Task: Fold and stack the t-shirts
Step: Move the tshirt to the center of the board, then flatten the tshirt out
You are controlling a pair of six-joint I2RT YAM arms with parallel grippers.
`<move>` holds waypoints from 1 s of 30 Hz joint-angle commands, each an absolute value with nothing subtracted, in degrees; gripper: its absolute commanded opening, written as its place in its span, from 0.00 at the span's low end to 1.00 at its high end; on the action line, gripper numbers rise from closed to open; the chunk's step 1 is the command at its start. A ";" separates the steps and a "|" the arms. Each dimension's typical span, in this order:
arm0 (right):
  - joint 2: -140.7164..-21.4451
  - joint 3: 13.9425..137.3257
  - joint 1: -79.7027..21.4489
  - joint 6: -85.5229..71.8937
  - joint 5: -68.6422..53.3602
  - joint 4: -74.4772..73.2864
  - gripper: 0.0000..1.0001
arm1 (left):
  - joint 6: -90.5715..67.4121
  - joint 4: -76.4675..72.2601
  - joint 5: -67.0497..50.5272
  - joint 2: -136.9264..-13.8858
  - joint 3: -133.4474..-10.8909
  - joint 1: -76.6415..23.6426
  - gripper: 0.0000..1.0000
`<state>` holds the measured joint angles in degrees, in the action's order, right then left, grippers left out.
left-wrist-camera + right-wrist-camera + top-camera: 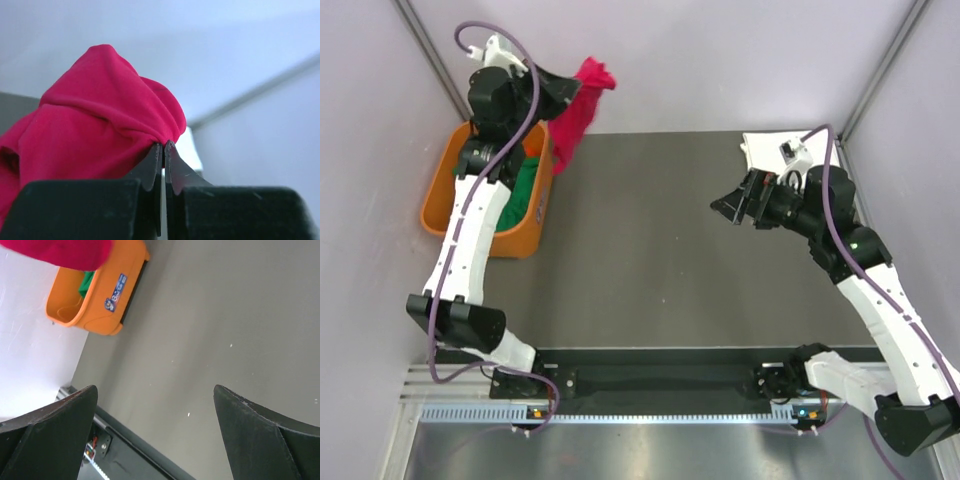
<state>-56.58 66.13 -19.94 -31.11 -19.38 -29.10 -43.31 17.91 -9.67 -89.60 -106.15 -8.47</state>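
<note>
Red t-shirt [578,115] hangs long-axis down from the clamped left gripper [163,146] at upper left, well apart from the wide-open, empty right gripper [725,208].

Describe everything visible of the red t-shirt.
The bright red soft cloth t-shirt is bunched and creased, not folded; no sleeve or collar shows clearly. It hangs from the left gripper, whose jaws are shut on a pinch of fabric, held up over the far left corner of the dark table, beside the orange plastic tub. Its lower end drapes by the tub's rim; whether it touches it cannot be told.
</note>
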 commanded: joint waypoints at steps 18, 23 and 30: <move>-63.80 55.46 -18.46 -36.91 -2.64 -28.23 0.84 | -26.19 25.14 -19.07 -76.54 -57.48 -22.76 0.66; -75.02 56.07 -13.98 -34.37 -4.31 -23.56 0.69 | -28.12 18.38 -23.98 -87.32 -62.56 -22.68 0.68; -87.00 53.97 -7.47 -34.28 -9.75 -16.88 0.58 | -30.85 12.58 -26.98 -101.94 -70.22 -23.82 0.68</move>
<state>-84.47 54.70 -8.62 -34.52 -6.57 -23.66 -30.13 18.52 -24.67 -99.44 -67.26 -23.09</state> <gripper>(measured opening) 0.581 0.678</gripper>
